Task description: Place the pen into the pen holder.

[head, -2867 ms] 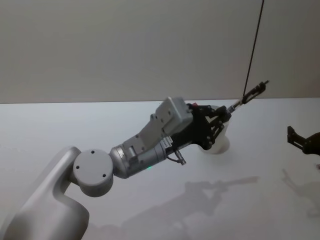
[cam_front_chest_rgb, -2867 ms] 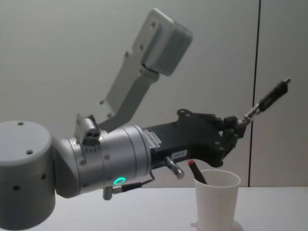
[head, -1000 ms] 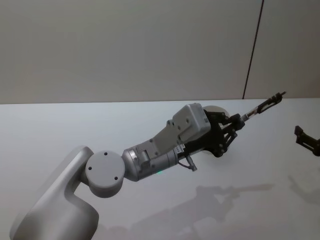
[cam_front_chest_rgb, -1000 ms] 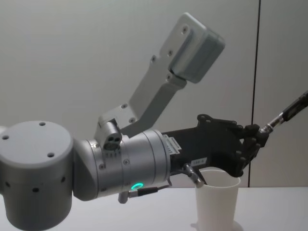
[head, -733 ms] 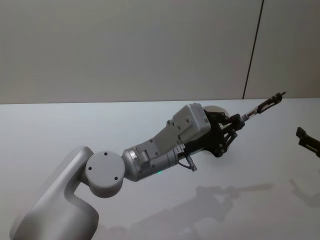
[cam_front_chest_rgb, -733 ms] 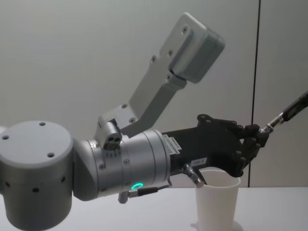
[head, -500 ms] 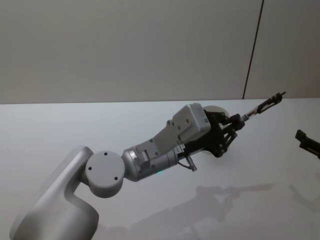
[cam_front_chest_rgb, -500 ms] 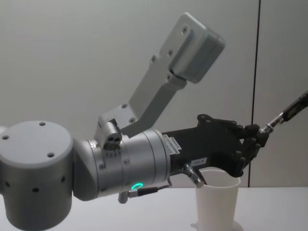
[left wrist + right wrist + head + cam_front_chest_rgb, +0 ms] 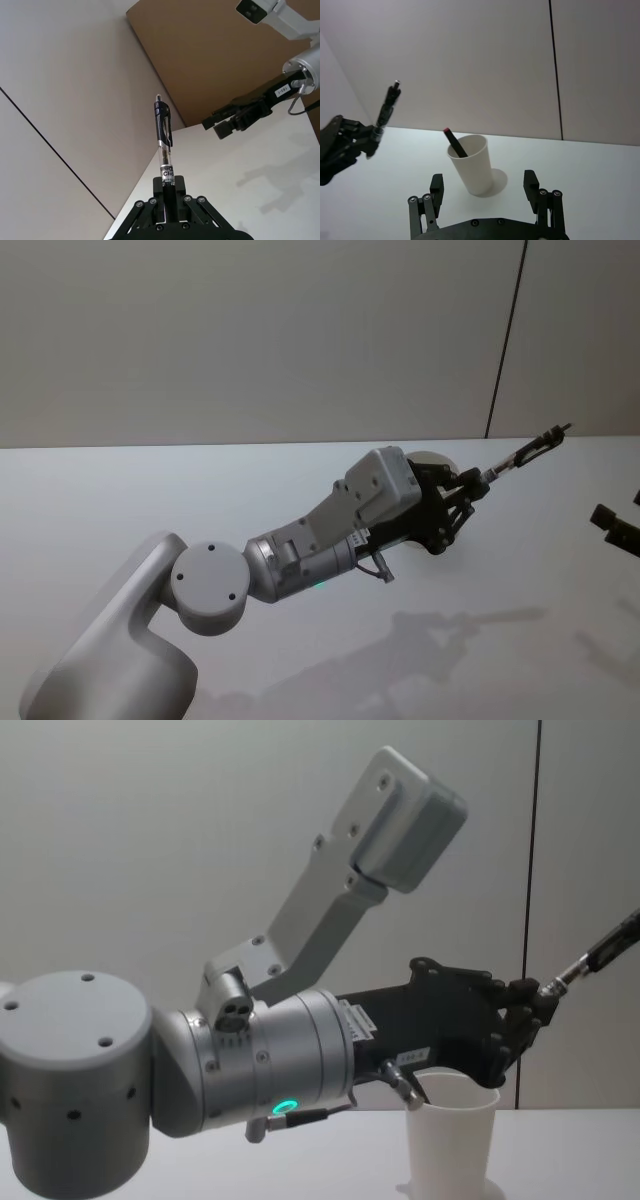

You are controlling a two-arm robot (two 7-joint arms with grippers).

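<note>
My left gripper (image 9: 472, 486) is shut on a clear pen (image 9: 528, 447) with a black clip end, holding it near its tip so that it slants up and to the right. In the left wrist view the pen (image 9: 164, 137) stands out of the fingertips (image 9: 169, 186). The white pen holder (image 9: 452, 1138) stands on the table just under the left gripper (image 9: 532, 1008). From the right wrist view the pen holder (image 9: 471, 167) has a dark stick with a red end (image 9: 453, 142) leaning in it. My right gripper (image 9: 484, 188) is open at the table's right side (image 9: 614, 527).
The white table (image 9: 150, 490) stretches wide to the left and in front of the cup. A plain wall with a dark vertical seam (image 9: 505, 340) stands behind. The left forearm and its grey wrist box (image 9: 405, 810) rise over the table's middle.
Since 2.9 s ago the left arm has carried the pen a little farther right. It has held still over the last second. The right gripper has drifted slightly towards the right edge.
</note>
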